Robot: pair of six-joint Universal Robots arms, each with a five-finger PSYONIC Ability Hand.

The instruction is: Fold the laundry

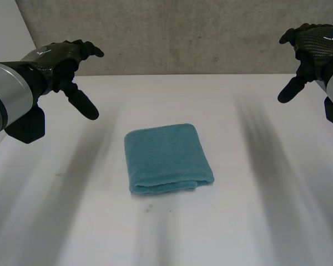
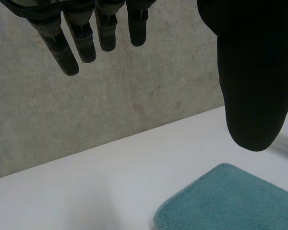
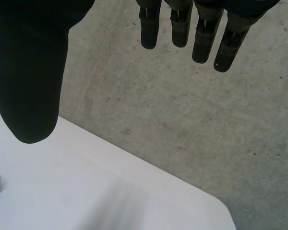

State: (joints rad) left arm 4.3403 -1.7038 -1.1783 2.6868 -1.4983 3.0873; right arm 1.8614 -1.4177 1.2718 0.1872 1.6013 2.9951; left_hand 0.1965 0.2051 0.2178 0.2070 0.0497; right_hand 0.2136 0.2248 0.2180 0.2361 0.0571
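I found the white table (image 1: 222, 100) brightly lit but streaked with broad, blurred shadows; the teal towel (image 1: 166, 158) threw a thin, soft shadow along its six o'clock edge.

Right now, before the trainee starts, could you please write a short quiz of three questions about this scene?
1. Short answer: are the left hand and the right hand open or shut?
2. Choose one: the teal towel on the table is A) folded, B) spread out flat, C) hanging over the edge.
3. True or false: the left hand is touching the towel.

Key: 1, both open, holding nothing; 2, A; 3, false.
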